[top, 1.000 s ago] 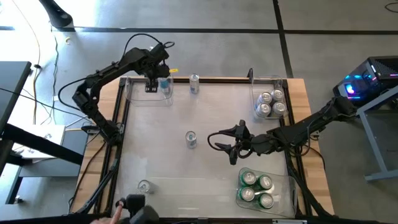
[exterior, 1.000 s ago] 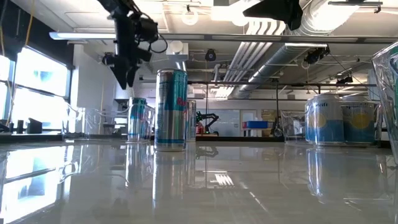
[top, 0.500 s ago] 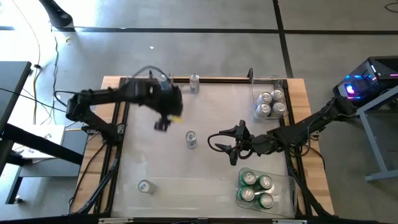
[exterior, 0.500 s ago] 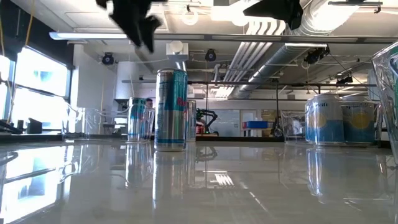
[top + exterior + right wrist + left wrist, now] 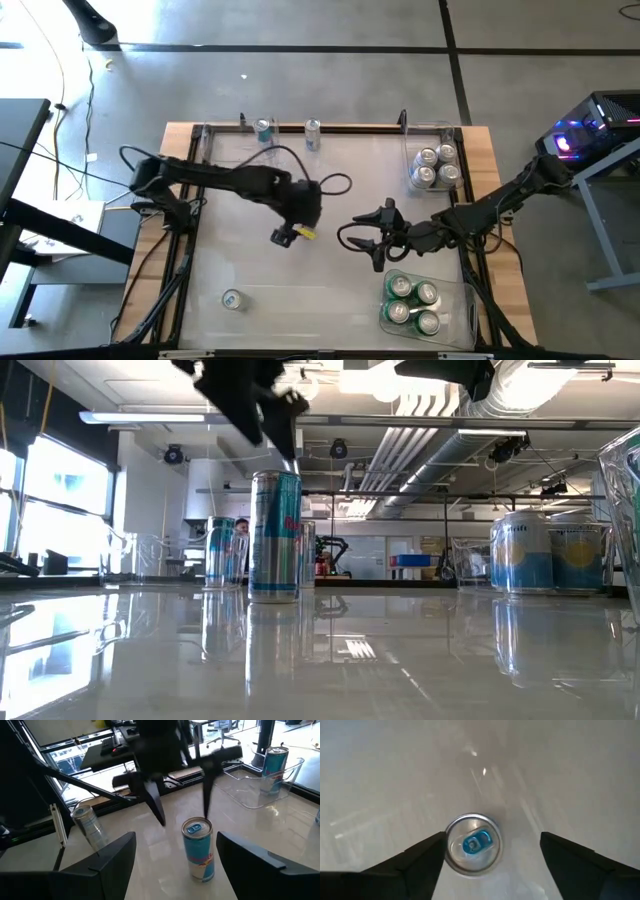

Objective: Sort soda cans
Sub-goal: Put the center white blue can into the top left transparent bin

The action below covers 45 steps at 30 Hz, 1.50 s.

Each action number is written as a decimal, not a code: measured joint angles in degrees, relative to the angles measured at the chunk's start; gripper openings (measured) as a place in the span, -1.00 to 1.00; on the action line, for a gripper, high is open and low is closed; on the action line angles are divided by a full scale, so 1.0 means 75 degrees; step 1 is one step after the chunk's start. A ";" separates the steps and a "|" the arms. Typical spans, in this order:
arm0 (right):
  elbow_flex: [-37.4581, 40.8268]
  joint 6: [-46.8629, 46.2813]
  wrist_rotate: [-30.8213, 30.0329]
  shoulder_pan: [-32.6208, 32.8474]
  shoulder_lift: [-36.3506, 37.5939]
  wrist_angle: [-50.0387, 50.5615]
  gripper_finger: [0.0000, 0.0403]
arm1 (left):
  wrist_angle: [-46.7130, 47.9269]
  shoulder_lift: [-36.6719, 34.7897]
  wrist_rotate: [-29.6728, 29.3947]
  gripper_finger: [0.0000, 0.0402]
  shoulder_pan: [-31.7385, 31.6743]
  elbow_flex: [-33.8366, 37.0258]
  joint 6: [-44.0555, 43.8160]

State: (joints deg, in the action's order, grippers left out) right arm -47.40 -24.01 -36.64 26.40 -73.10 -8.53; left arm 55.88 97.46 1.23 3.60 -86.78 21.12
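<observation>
I hold the left pincer (image 5: 487, 852) spread directly above the blue-tabbed can (image 5: 473, 844) standing mid-desk (image 5: 330, 300). The right pincer (image 5: 372, 243) waits just beside that can, also spread. The can looks light, thin-walled and slick; I'd grip mid-body, gently.

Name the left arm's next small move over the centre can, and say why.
Probably lower straight down. The left gripper hangs open above the blue-tabbed can standing mid-table, jaws on either side of its top but well above it, so closing now would likely catch nothing.
</observation>
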 joint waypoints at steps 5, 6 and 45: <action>0.0000 -0.0015 0.0000 0.0002 0.0000 -0.0039 0.35 | -0.0059 0.0658 -0.0358 0.74 -0.0082 -0.0008 0.0039; 0.0000 -0.0005 0.0000 0.0002 0.0000 -0.0039 0.35 | -0.0071 0.0708 -0.0567 0.75 -0.0082 -0.0011 0.0010; 0.0000 0.0064 -0.0003 -0.0015 0.0000 0.0013 0.35 | -0.0484 0.1071 -0.1393 0.73 0.0351 0.0006 -0.3468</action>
State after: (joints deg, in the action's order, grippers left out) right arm -47.40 -23.53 -36.67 26.29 -73.10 -8.43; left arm 52.25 105.49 -9.21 6.23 -86.74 -4.88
